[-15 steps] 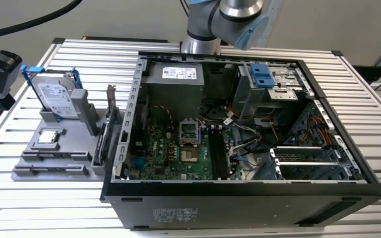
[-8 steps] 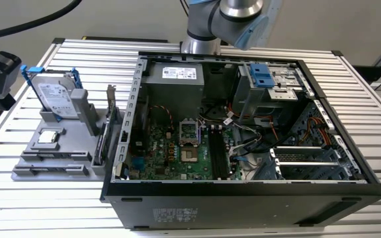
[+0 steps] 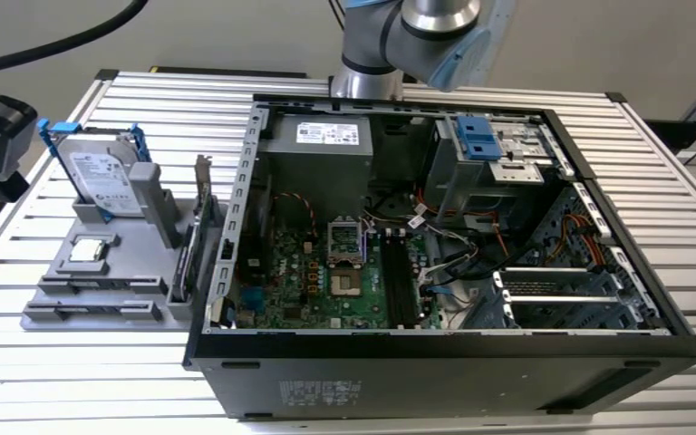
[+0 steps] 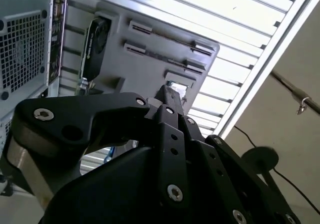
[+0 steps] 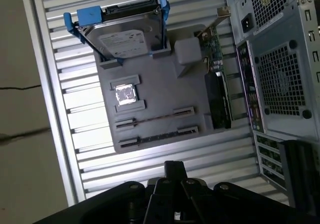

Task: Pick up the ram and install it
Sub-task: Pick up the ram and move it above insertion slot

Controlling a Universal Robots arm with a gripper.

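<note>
Evidently the ram [image 5: 154, 117], a long thin circuit-board stick, stands on edge between slotted holders of the flat grey plastic tray [image 5: 165, 84] (its narrow top edge offered for pinching, I judge), while the black metal gripper [image 5: 175, 168] hangs apart above it, closed together on nothing.

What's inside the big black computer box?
A green motherboard, a grey power supply, a blue-fronted drive cage and loose cables. The cables and cage hide whatever lies beneath them.

Slatted metal table [image 3: 58, 372], grey parts holder [image 3: 82, 299], open computer case [image 3: 445, 373]
</note>
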